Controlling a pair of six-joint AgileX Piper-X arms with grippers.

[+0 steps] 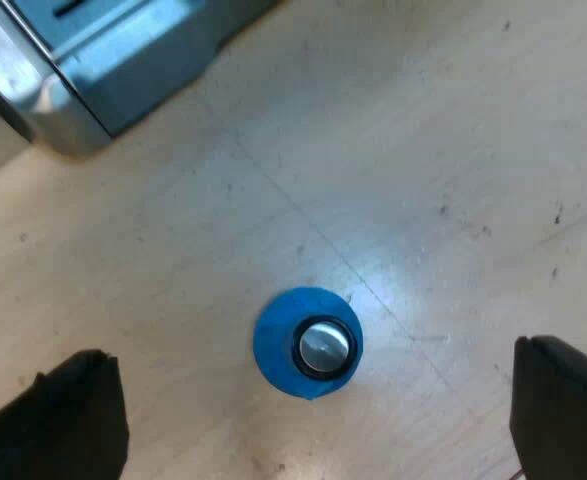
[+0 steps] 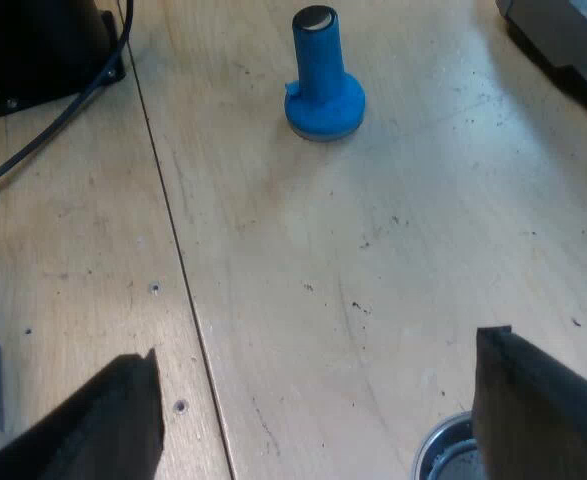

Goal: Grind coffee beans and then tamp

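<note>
Left wrist view, top-down: blue tamper point(image 1: 308, 345), silver cap, upright on wooden table point(image 1: 453, 150) below wide-apart left gripper point(image 1: 311, 372), near espresso machine point(image 1: 123, 60). Right wrist view adds side profile with flared base; right gripper point(image 2: 315, 345) spread, round metal rim point(image 2: 445, 455) beside one finger.

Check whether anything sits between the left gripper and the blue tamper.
Nothing visible does. The left gripper hangs open directly above the blue tamper, which stands upright on the wooden table with bare wood all around it. The espresso machine has a corner nearby, well apart from the tamper.
</note>
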